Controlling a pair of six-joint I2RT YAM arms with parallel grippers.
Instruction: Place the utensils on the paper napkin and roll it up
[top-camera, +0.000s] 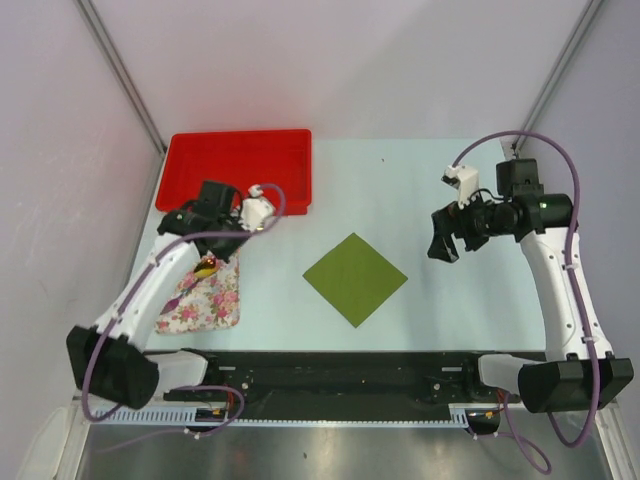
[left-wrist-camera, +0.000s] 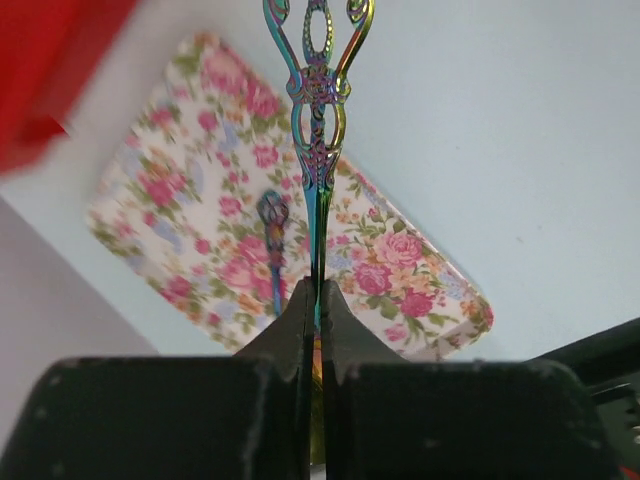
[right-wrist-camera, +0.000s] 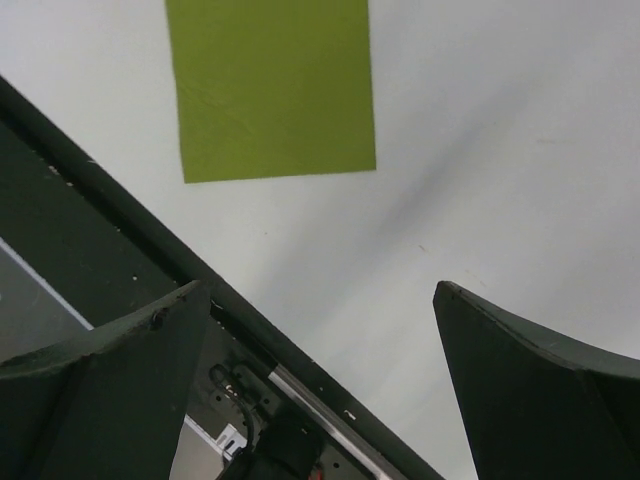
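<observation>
Left gripper clamped on utensil sticking straight ahead of jaws; right gripper wide open, empty. I'd carry level, set on napkin middle.

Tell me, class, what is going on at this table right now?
The left pincer is shut on a slim, ornate iridescent utensil, holding it over the floral cloth, where a second small utensil lies. The green napkin lies flat in the middle of the table with nothing on it yet. The right pincer is open and empty, to the right of the napkin.
</observation>
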